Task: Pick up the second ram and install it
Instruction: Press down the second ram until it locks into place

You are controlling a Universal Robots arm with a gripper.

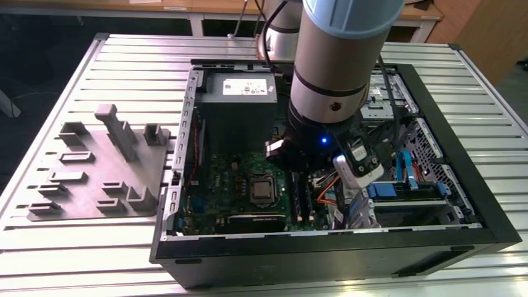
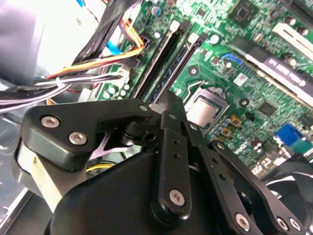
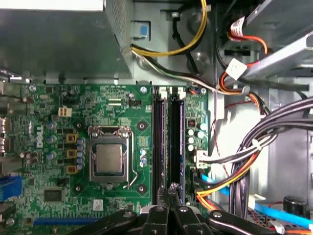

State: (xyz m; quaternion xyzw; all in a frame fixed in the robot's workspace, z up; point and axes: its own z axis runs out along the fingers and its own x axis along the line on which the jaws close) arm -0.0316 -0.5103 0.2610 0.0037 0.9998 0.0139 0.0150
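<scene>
The second ram, a long dark blue stick, stands in the memory slot nearer the cable bundle on the green motherboard; in the second wrist view the ram runs away from the fingers. A second dark slot lies right beside it, and I cannot tell what it holds. My gripper is shut, its black fingertips meeting in a point at the near end of the two slots. The second wrist view shows the gripper from behind, low over the board. In the exterior view the arm's wrist reaches down into the open case.
A silver processor sits beside the slots. The grey power-supply box fills the case's far end. Bundled cables and a drive cage crowd the other side. A grey tray with upright blocks lies at the exterior view's left.
</scene>
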